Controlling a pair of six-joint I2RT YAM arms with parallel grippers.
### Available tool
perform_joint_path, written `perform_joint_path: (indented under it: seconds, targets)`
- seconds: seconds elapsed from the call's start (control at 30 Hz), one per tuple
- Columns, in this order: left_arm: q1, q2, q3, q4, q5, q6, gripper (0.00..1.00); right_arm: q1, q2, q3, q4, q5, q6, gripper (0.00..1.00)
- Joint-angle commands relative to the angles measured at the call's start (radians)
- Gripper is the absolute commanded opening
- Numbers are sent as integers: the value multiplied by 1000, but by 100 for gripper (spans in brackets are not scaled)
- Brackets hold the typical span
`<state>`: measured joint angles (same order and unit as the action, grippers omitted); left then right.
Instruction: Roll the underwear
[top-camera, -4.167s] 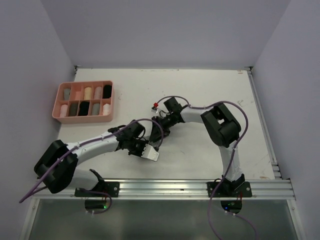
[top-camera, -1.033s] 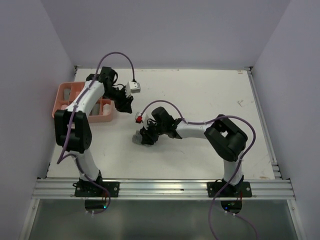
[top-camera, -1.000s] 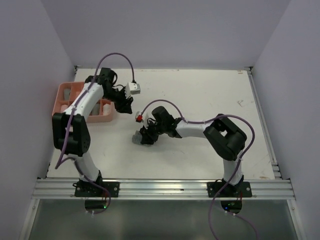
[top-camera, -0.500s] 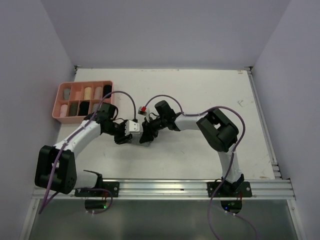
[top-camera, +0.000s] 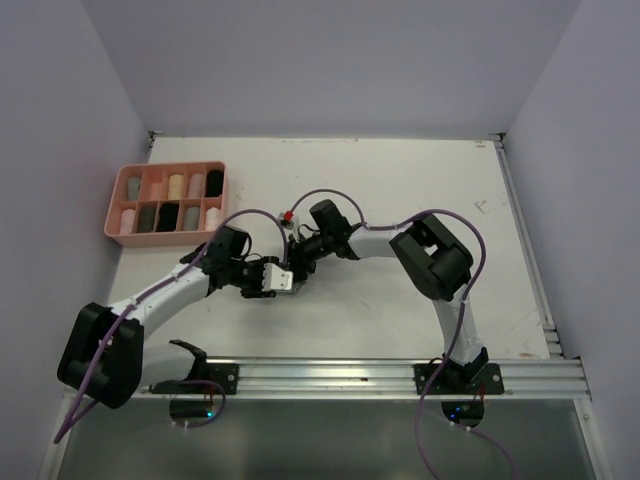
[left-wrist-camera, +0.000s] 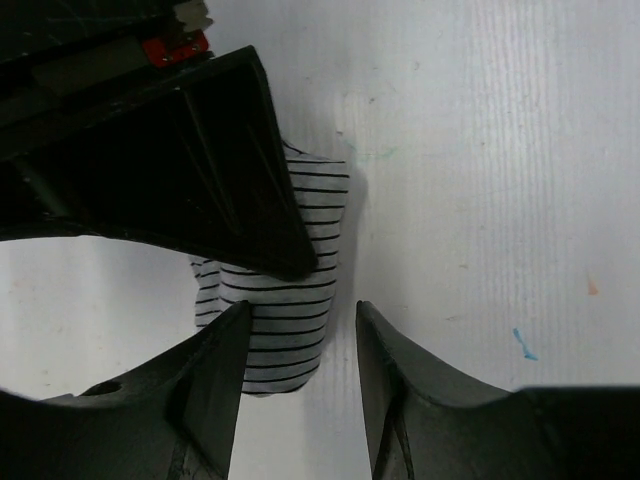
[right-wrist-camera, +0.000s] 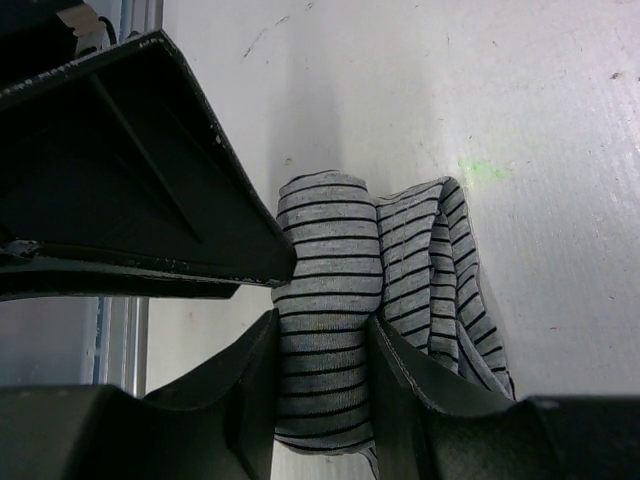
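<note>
From above you cannot make out the underwear: the left gripper (left-wrist-camera: 302, 312) and right gripper (right-wrist-camera: 322, 318) meet tip to tip over it, a little left of the middle of the table (top-camera: 420, 190) and towards its near half, and their dark bodies cover the fabric. Both wrist views are cropped close, so you see only part of the garment and only a little of what lies around it. The underwear (right-wrist-camera: 330, 250) is grey with thin black stripes. It is wound into a plump roll with a looser fold bunched against one side, and it lies on the white tabletop. Your right wrist camera shows the right fingers pressed against both sides of that roll, gripping it, with one broad black finger of the other gripper just beside its end. Your left wrist camera shows the left fingers standing apart over the striped end, bare table showing between the cloth and one finger, while a right finger lies across the fabric. Only the top view gives you the pink tray (top-camera: 165, 165) at the far left, well apart, its compartments holding pale and dark rolls.
</note>
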<state>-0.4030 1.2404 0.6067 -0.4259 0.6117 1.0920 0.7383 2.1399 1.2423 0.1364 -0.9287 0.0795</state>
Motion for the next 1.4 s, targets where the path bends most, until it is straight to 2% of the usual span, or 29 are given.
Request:
perform_joint_path:
  seconds: [0.0, 0.4, 0.53, 0.6, 0.63, 0.7, 0.73, 0.8, 0.87, 1.17, 1.37]
  targets:
    - [-3, -30, -10, 148, -36, 3, 50, 18, 104, -60, -218, 103, -32, 8]
    - [-7, 56, -48, 136, -76, 109, 51, 18, 118, -30, -233, 94, -24, 8]
    - [-10, 109, -27, 96, -95, 129, 48, 18, 112, -14, -242, 91, -26, 12]
    - [-11, 165, -4, 37, -104, 135, 40, 18, 101, -3, -247, 93, -26, 18]
    - [-13, 188, 25, 10, -105, 143, 33, 19, 98, 2, -250, 93, -27, 26]
    - [-13, 250, 54, -55, -122, 143, 27, 18, 89, 17, -271, 106, -33, 34]
    - [-13, 272, 83, -79, -125, 146, 21, 15, 77, 19, -271, 108, -35, 40]
    - [-13, 321, 102, -138, -139, 158, 15, 1, 61, 17, -268, 117, -21, 43]
    - [-13, 355, 122, -189, -150, 175, 11, -31, 28, 5, -227, 125, 3, 46]
    - [-11, 461, 200, -321, -167, 171, 8, -206, -207, -176, 34, 257, 186, 49]
    - [-13, 562, 321, -421, -145, 129, 8, -231, -426, -268, 49, 344, 184, 48]
